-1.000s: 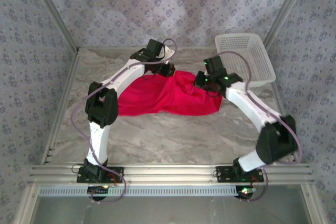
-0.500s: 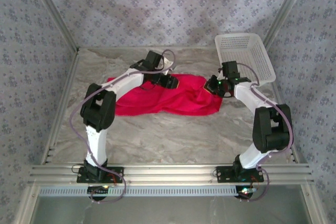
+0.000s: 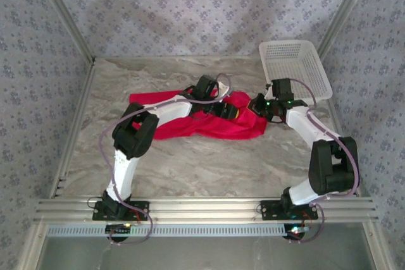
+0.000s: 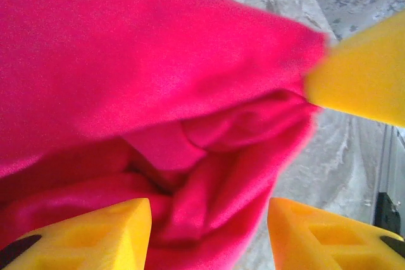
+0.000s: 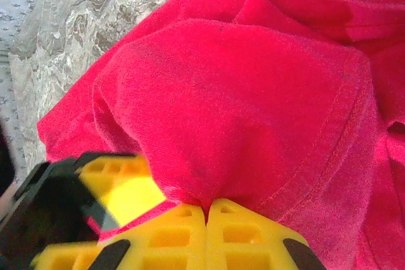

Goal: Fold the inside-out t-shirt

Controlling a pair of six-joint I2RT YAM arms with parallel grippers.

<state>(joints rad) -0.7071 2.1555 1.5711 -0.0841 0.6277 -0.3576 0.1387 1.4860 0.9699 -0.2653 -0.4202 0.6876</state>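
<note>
Two yellow, ribbed plastic fingers of the right tool [image 5: 207,212] are pressed together on a pinched fold of the soft, matte red t-shirt [image 5: 253,93], near its right end. The left tool [image 4: 209,213] is spread apart, with bunched cloth lying between its fingers. Since half a second ago the left tool has slid rightward over the cloth, close to the right tool. The t-shirt lies crumpled in a long band on the marbled desk [image 3: 190,169], near a white mesh basket [image 3: 288,43].

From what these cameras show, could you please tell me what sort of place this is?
Most likely a robotics lab workcell, not a home: an aluminium frame boxes in a marble-patterned table, and patterned backdrop sheets serve as walls.
</note>
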